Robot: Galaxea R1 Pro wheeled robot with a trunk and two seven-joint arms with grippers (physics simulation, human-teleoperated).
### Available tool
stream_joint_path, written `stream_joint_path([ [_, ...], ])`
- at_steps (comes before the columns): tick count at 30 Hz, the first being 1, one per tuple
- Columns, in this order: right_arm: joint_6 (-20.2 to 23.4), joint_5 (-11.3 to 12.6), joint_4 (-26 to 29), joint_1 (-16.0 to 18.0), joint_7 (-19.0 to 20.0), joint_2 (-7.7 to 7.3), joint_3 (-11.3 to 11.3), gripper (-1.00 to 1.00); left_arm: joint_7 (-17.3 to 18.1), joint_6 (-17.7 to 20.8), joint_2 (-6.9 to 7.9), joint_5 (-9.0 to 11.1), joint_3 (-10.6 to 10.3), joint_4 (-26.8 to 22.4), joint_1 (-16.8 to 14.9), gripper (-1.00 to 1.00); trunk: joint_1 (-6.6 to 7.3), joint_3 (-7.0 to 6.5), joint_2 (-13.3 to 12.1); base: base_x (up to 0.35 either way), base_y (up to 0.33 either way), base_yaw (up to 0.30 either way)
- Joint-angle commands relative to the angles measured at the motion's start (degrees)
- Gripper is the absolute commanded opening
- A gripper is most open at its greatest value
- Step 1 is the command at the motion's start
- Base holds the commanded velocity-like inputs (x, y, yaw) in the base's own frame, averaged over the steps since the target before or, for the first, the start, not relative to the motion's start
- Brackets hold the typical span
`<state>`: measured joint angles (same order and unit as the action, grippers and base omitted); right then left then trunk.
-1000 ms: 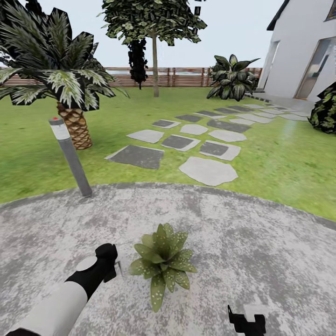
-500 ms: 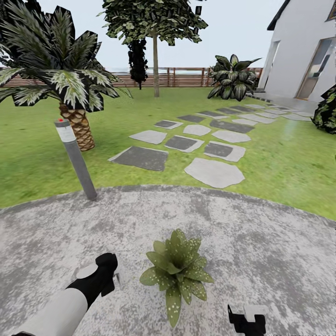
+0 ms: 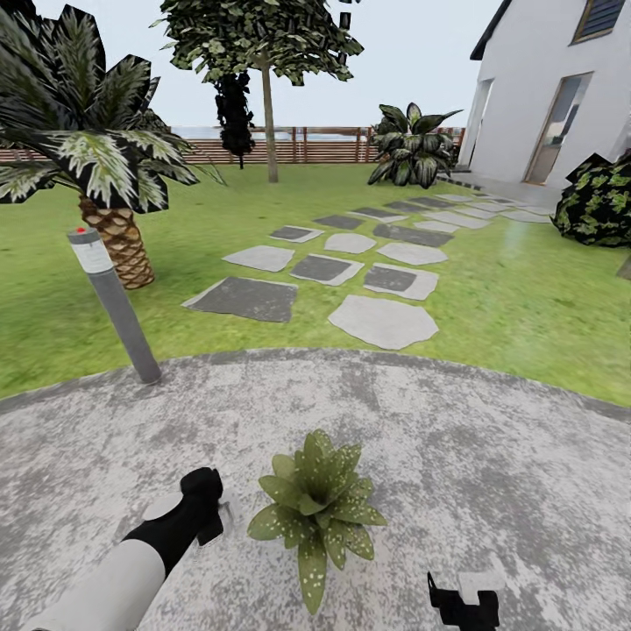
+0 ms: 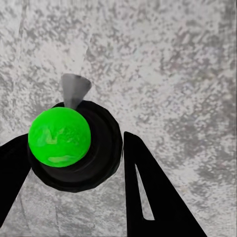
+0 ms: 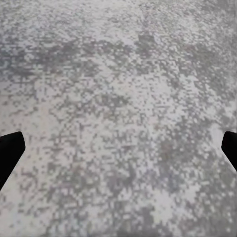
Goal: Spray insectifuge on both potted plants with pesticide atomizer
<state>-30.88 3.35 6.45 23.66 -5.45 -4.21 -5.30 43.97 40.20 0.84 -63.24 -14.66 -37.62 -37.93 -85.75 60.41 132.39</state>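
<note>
Pesticide atomizer (image 4: 66, 143), seen end-on in the left wrist view as a dark round bottle body with a bright green rounded cap and a small grey nozzle, sits between the two black fingers (image 4: 148, 192) of the left gripper (image 4: 74, 163), whose jaws are closed on it. In the head view the left gripper (image 3: 206, 504) is at the end of a white and black arm, low over the grey speckled round paved patio (image 3: 491, 456), near and left of centre; the bottle itself is too hidden there to make out.

Just to the right of that gripper stands a small potted plant (image 3: 315, 508), a low rosette of pointed green leaves with white speckles; its pot is hidden under the leaves. The gripper and the nearest leaf tips are close but apart.

At the near right edge of the head view is the black right gripper (image 3: 463, 605). In the right wrist view its two black fingertips (image 5: 10, 153) sit far apart at the edges of the frame, jaws spread wide with bare paving between them.

Beyond the patio lies green lawn (image 3: 526, 298) crossed by flat grey stepping stones (image 3: 382, 320). A tall grey bollard lamp (image 3: 114, 302) stands at the patio's far left edge, with a scaly-trunked palm (image 3: 105, 175) behind it. A wooden slat fence (image 3: 315, 145) runs along the far side, and a white house (image 3: 561, 96) stands at far right.
</note>
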Motion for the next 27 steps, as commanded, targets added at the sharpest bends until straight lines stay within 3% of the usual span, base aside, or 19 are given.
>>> stream_joint_path([
  [1, -0.1, 0.3, 0.0, 0.1, -0.3, -0.01, -0.5, 1.0, 0.5, 0.1, 0.13, -0.5, -0.3, -0.7, 0.0, -1.0, 0.01, 0.05, 0.0, 0.0, 0.0, -0.002],
  [4, -0.1, 0.3, 0.0, 0.0, -0.3, -0.01, -0.5, 1.0, 0.0, 0.1, 0.53, -0.4, -0.4, -0.4, 0.2, -1.0, 0.01, 0.05, 0.0, 0.0, 0.0, 0.0],
  [10, -0.1, 0.3, 0.0, 0.0, -0.3, -0.02, -0.5, 1.0, -4.8, -0.2, 0.44, -0.2, -0.5, 0.4, 4.7, -1.0, 0.01, 0.05, 0.0, 0.0, 0.0, 0.0],
  [16, -0.1, 0.3, 0.0, 0.0, -0.3, -0.03, -0.5, 1.0, -5.2, -0.2, 0.16, -0.2, -0.3, -0.2, 5.0, -1.0, 0.01, 0.05, 0.0, -0.092, 0.011, 0.0],
  [20, -0.1, 0.3, 0.0, 0.0, -0.3, -0.01, -0.5, 1.0, -5.3, -0.2, 0.05, -0.2, 0.0, -0.3, 5.0, -1.0, 0.01, 0.05, 0.0, -0.155, 0.214, -0.061],
  [27, -0.1, 0.3, 0.0, 0.0, -0.3, -0.01, -0.5, 1.0, -5.2, 0.0, -0.05, -0.2, -0.1, -0.4, 5.0, -1.0, 0.01, 0.05, 0.0, 0.019, 0.301, -0.273],
])
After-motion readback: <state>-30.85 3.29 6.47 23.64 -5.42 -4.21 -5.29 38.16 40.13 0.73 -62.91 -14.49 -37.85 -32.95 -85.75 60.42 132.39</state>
